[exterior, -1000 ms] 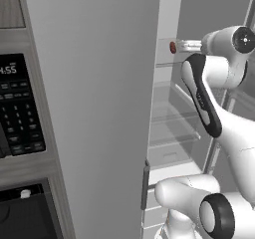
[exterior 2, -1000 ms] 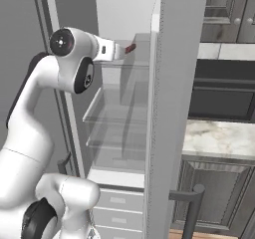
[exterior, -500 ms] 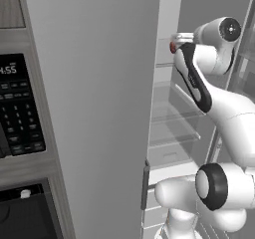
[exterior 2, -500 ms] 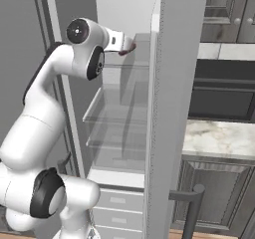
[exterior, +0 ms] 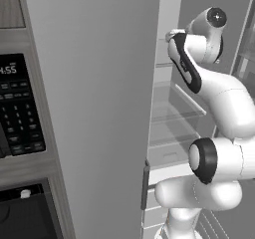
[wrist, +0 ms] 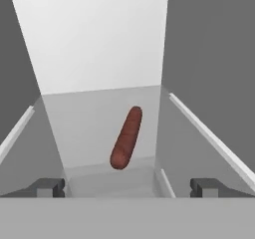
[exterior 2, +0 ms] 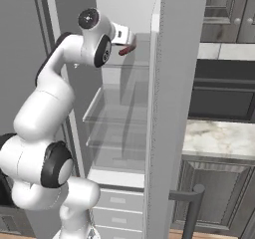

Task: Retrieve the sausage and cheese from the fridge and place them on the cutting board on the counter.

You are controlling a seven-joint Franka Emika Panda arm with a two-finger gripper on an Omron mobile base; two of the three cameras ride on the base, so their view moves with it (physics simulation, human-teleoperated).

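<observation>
Sausage (wrist: 126, 137) lies on an upper glass shelf (wrist: 94, 128) inside the open fridge (exterior 2: 172, 93), a slim reddish-brown link resting free on the glass with nothing touching it. In the hand view it runs lengthwise away from the camera, its near end just ahead of the gap between the two dark fingertips (wrist: 49, 187), its far end angled slightly to the right. The gripper (wrist: 127, 188) is spread wide, one fingertip well to the left of the sausage and the other well to the right, and holds nothing. In the right base view the sausage (exterior 2: 126, 49) shows as a small red shape just beyond the white hand, at the level of the top shelf, with the arm (exterior 2: 55, 83) reaching up and into the fridge compartment from the lower left. Lower glass shelves (exterior 2: 117, 116) sit beneath it, and white drawers (exterior 2: 117, 208) below those. To the right of the fridge door, a stretch of marbled worktop (exterior 2: 219, 138) sits over dark grey cabinets. In the left base view a black oven panel (exterior: 20, 108) with a keypad stands left of the grey fridge side.
</observation>
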